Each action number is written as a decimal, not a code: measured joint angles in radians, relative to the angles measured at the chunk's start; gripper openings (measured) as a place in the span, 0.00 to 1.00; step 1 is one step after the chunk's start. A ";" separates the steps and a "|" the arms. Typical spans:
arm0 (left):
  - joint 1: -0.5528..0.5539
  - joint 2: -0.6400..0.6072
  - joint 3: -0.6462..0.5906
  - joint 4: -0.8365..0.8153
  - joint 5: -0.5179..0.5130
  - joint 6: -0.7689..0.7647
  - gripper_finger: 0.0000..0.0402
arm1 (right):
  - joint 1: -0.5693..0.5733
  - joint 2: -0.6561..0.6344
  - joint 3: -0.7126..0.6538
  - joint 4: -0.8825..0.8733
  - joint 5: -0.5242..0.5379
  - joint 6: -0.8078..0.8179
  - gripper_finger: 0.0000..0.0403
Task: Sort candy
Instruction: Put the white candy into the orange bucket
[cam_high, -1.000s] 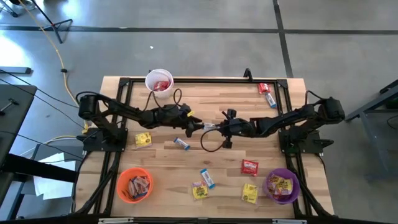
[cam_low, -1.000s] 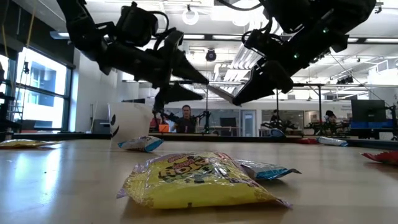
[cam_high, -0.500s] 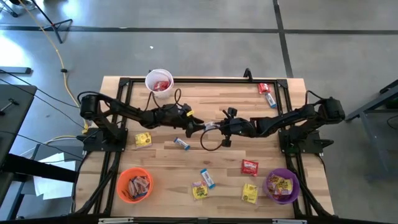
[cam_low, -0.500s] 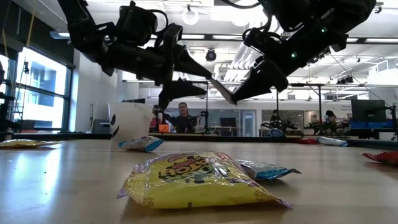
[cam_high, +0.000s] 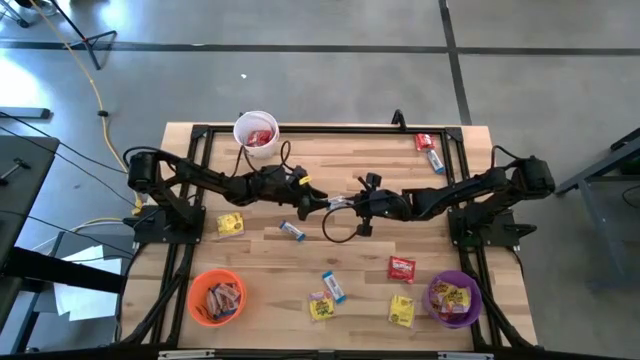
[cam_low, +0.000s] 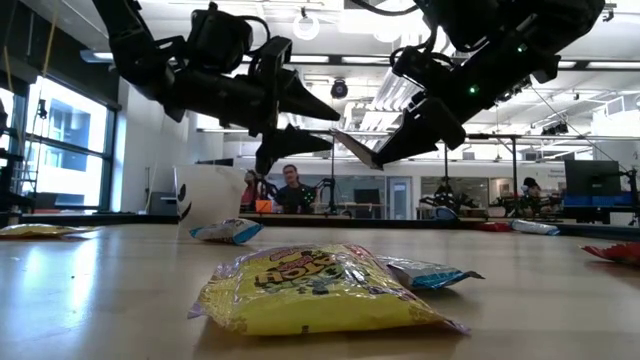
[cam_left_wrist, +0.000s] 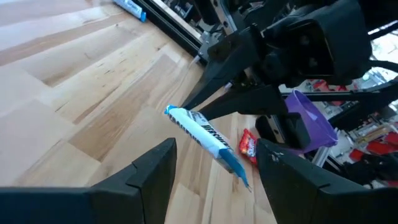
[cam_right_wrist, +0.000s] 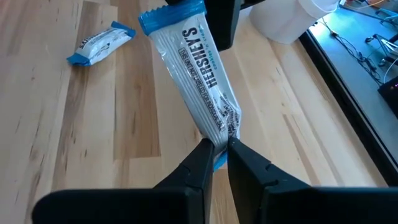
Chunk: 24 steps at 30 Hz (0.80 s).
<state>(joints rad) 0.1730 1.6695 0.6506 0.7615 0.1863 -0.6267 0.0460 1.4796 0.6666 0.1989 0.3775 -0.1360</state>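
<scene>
A slim blue-and-white candy bar (cam_high: 335, 203) hangs in the air over the table's middle, between my two grippers. My right gripper (cam_right_wrist: 219, 148) is shut on it. My left gripper (cam_left_wrist: 217, 149) is open, and its fingers stand on either side of the bar's free end (cam_left_wrist: 239, 169) without touching it. Other candies lie flat on the wood: yellow packets (cam_high: 231, 223) (cam_high: 401, 310), a red packet (cam_high: 401, 267) and blue bars (cam_high: 291, 231) (cam_high: 333, 287). My right gripper pinches the blue-and-white bar by one end (cam_right_wrist: 219, 134) between its two fingertips, coming level from the table's right side. The fingers lie along the bar. The bar is lifted clear of the table and sticks out past the fingertips toward my left gripper (cam_low: 330, 125).
A white cup (cam_high: 256, 131) with red candy stands at the far edge. An orange cup (cam_high: 216, 297) is at near left and a purple cup (cam_high: 453, 298) at near right, both holding candy. A red packet and a blue bar (cam_high: 430, 150) lie at far right. A dark cable loop (cam_high: 338, 228) hangs below the grippers.
My left gripper is still open around the blue-and-white bar, which stays in my right gripper, lifted at the same place over the table's middle. Neither arm has otherwise shifted noticeably.
</scene>
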 joint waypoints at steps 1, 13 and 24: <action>0.005 0.000 0.000 -0.001 0.008 -0.010 0.51 | 0.000 0.000 0.000 0.000 0.000 0.000 0.10; 0.010 -0.001 0.009 -0.001 0.016 -0.053 0.51 | 0.000 0.000 0.000 0.059 0.035 -0.002 0.10; 0.003 -0.001 0.021 -0.177 0.049 0.172 0.48 | 0.000 0.000 0.001 0.029 -0.037 0.025 0.10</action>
<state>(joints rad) 0.1756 1.6684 0.6712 0.5841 0.2356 -0.4546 0.0456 1.4796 0.6674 0.2278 0.3408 -0.1108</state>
